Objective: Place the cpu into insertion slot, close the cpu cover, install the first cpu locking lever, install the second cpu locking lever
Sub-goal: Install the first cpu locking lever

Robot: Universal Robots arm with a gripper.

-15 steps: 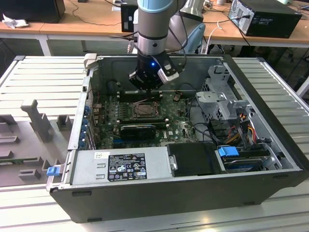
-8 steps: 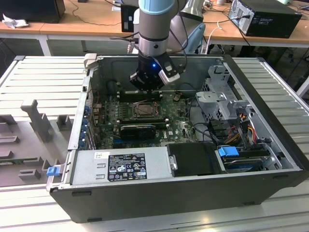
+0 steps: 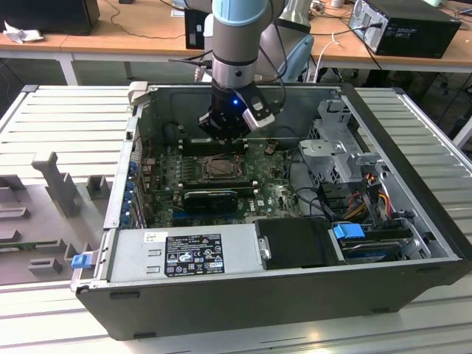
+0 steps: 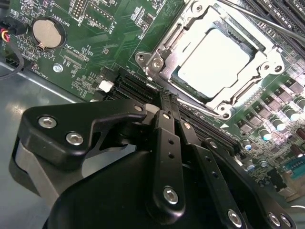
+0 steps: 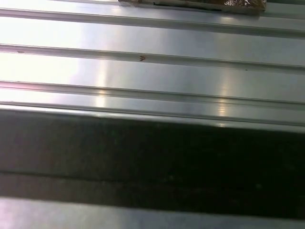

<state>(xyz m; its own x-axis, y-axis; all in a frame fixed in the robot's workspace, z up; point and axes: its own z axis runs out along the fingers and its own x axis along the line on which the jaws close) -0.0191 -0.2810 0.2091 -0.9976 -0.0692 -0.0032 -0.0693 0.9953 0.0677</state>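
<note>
— Pale grey metal, that is the top of the cpu (image 4: 214, 59): a small flat square, bright under the light, lying level in its socket on the green board (image 4: 114, 43).

— And the cover (image 4: 248, 86)?

— A silvery frame with an open centre, lying flat around the cpu, its screws and corner tabs showing in the second wrist view. A thin lever (image 4: 257, 19) runs along one far side of the frame; another thin rod lies along the near edge.

— Where does the gripper (image 4: 164, 102) stand to all this?

— Its black fingers (image 4: 167, 143) are drawn narrow, tips close together, with nothing between them. The tips sit just short of the cover's near corner, over the black slots beside the socket; whether they touch the board cannot be told. The cpu lies just beyond the tips.

— And from outside?

— In the exterior view the gripper (image 3: 223, 133) hangs inside the open case (image 3: 243, 295), just behind the socket (image 3: 221, 168).

— The first wrist view?

— Ribbed metal (image 5: 152, 71) above a dark band.
</note>
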